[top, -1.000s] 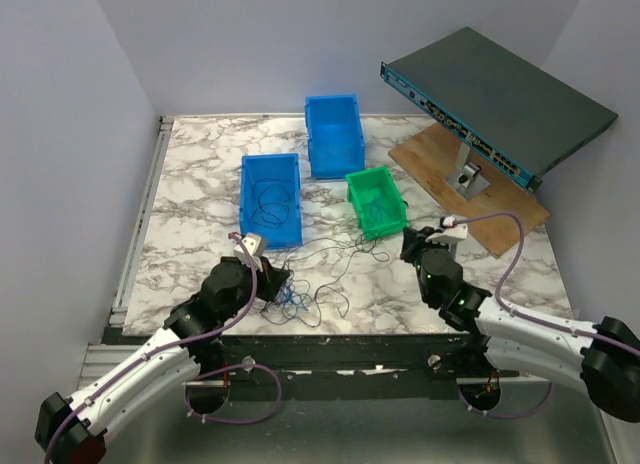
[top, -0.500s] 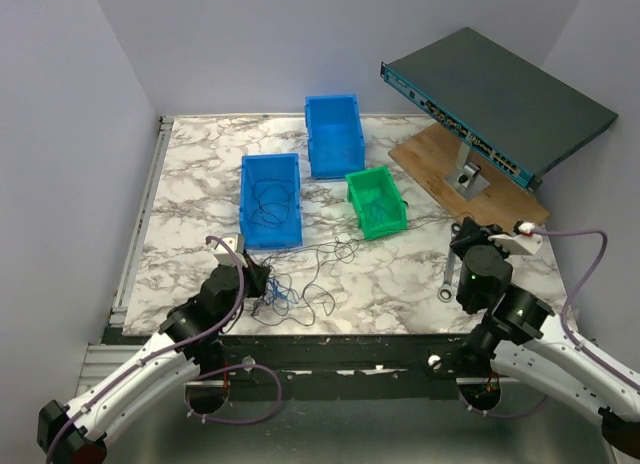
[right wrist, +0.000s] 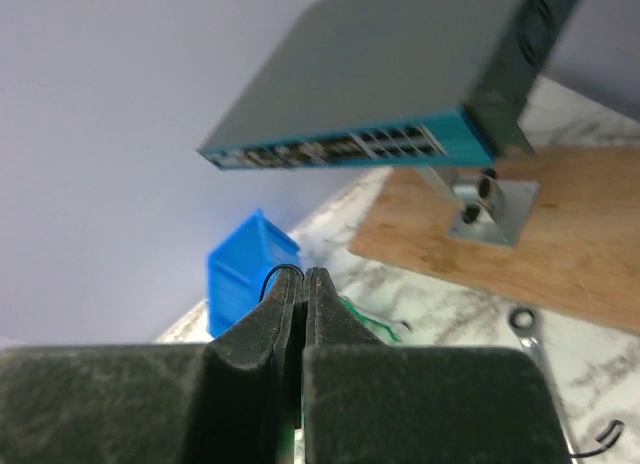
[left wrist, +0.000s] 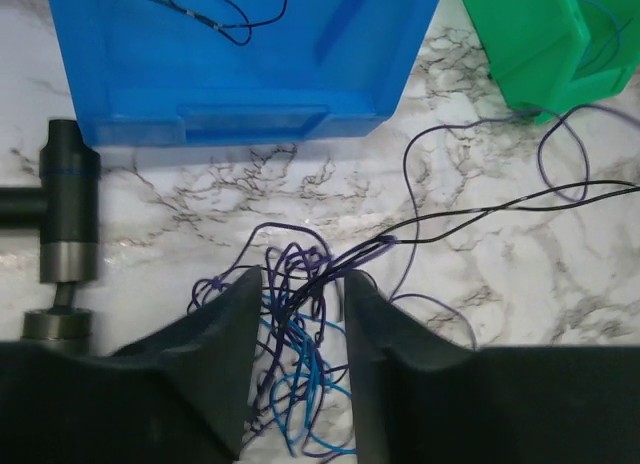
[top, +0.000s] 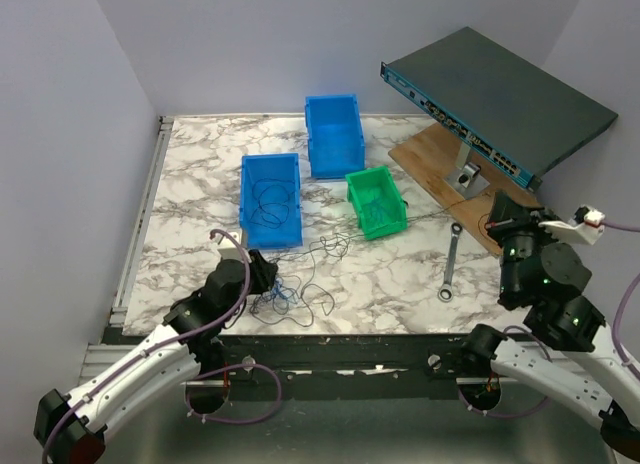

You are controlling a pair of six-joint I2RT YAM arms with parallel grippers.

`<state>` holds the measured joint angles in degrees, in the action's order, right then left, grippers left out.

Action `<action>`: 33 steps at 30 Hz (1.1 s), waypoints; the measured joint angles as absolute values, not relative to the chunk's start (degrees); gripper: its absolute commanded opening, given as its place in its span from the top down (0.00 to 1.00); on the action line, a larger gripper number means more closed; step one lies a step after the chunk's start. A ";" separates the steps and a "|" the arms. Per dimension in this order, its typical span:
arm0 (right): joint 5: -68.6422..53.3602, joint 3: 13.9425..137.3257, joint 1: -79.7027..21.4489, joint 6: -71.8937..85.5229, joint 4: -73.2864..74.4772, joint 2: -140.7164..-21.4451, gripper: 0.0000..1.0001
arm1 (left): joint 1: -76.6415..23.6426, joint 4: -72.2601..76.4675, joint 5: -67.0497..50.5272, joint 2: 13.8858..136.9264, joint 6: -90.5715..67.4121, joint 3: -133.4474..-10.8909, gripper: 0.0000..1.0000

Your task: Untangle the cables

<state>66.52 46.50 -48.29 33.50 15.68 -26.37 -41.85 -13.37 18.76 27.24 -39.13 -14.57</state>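
The cables [top: 288, 296] lie mostly in a loose blue, purple and dark knot on the marble desk [top: 190, 184], near its front edge and just in front of the nearer blue bin [top: 245, 199]. More thin strands curl inside that bin and inside the green bin [top: 385, 229] to its right.

The left hand [left wrist: 303, 284] sits low over the knot with its fingers [left wrist: 225, 334] a small way apart. Several strands pass through the gap, which looks wider than the wires, so it straddles the tangle and is not pinching it.

One black cable [left wrist: 480, 212] runs out of the knot, past the green bin and off to the right, drawn nearly straight. The right hand [right wrist: 303, 274] is lifted above the desk near the wooden board [top: 470, 184], fingers pressed fully together, with a small loop of that black cable showing at their tips.

A silver wrench [top: 449, 269] lies on the marble between the green bin and the right arm. A second blue bin [top: 335, 164] stands further back, and a network switch [top: 495, 104] is propped on a stand over the board
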 measured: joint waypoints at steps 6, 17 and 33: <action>51.46 60.66 -48.12 24.77 11.81 -37.10 0.99 | -41.74 -13.45 17.21 28.45 -37.95 -14.70 0.34; 21.37 75.70 -48.05 20.91 14.09 -59.53 0.99 | -42.11 -9.56 6.50 32.32 -33.58 -23.11 0.28; 9.87 83.42 -48.05 21.17 12.01 -62.76 0.99 | -44.29 6.57 -8.23 56.82 -25.93 -43.00 0.54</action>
<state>9.87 83.42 -48.05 21.17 12.01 -62.76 -44.29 6.57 -8.23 56.82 -25.93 -43.00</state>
